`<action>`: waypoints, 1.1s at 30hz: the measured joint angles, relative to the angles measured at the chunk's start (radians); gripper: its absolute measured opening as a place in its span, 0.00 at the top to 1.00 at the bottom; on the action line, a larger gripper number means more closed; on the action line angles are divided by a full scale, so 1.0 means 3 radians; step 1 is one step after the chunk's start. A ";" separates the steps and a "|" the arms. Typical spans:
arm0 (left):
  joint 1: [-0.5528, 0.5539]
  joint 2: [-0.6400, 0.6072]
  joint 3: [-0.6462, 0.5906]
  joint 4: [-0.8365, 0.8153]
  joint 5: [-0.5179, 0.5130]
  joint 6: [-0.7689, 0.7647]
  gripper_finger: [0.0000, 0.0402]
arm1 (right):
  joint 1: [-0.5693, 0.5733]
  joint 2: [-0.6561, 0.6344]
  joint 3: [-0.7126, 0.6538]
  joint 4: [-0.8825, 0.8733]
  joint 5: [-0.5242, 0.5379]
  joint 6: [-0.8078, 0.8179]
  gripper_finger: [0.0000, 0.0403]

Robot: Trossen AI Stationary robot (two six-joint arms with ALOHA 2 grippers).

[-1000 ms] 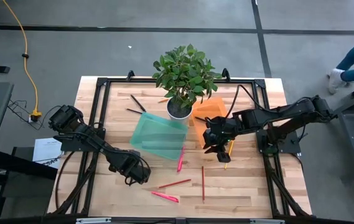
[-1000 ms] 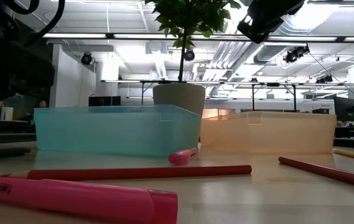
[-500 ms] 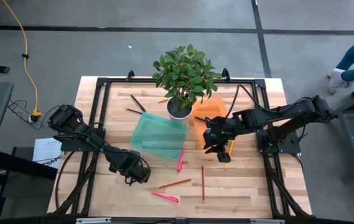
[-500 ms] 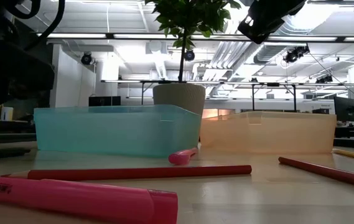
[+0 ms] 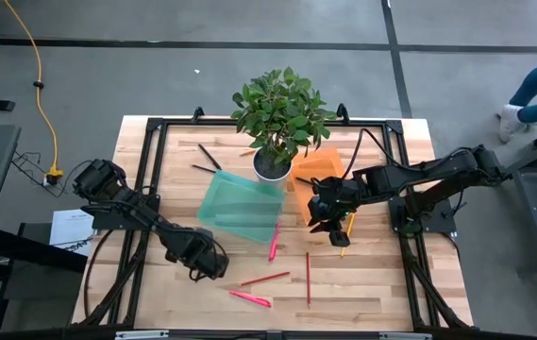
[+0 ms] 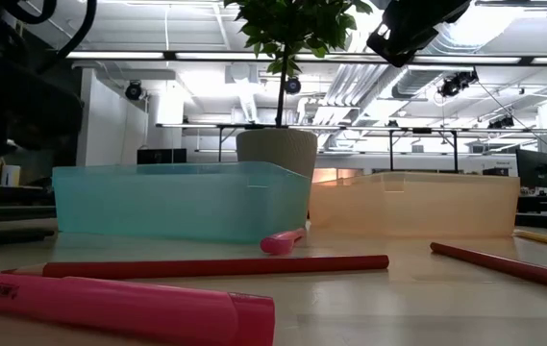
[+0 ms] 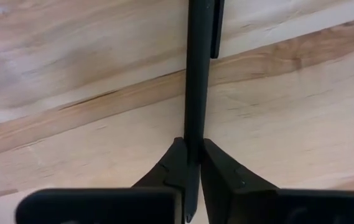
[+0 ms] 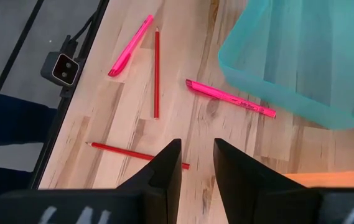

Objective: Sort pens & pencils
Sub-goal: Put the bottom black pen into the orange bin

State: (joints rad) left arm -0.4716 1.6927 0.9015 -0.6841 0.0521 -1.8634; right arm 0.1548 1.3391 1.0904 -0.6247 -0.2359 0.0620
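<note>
Clamping a black pen (image 7: 196, 81) between its fingers (image 7: 170, 165), the left gripper (image 5: 202, 263) sits low on the desk (image 5: 381, 283) toward the front left, and the left wrist view shows the pen lying flat on the wood with both fingertips pressed against its sides. The right gripper (image 5: 323, 215) hangs above the middle of the desk, beside the front edge of the orange bin (image 5: 317, 168), its fingers (image 8: 167, 168) parted with nothing between them. A teal bin (image 5: 242, 208) stands near the desk's centre, with a potted plant (image 5: 280, 118) just behind it. Two more dark pens (image 5: 208, 156) lie toward the back edge, left of the plant pot. One pink pen (image 5: 274, 244) lies just in front of the teal bin, and another pink pen (image 5: 250, 298) lies close to the front edge. A red pencil (image 5: 265, 279) lies between those two, a second red pencil (image 5: 308, 279) lies to its right, pointing at the front edge, and a yellow pencil (image 5: 346, 231) lies near the right gripper.
</note>
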 joint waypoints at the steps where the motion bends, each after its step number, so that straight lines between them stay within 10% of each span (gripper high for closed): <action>1: -0.0003 0.0002 0.0015 0.0001 -0.0062 0.0010 0.95 | -0.0001 -0.0001 0.0000 -0.0001 0.0001 0.0000 0.79; 20: -0.0006 0.0000 0.0929 -0.0950 -0.0811 0.0436 0.94 | -0.0001 0.0000 0.0000 0.0108 -0.0027 0.0036 0.79; 33: -0.0046 -0.0008 0.2234 -0.1882 -0.1985 0.1141 0.93 | -0.0153 -0.0482 -0.0003 0.0596 -0.0182 0.0218 0.79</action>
State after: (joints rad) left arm -0.4854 1.6901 1.5716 -1.2488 -0.5435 -1.5212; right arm 0.1091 1.1946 1.0897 -0.4458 -0.2905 0.1273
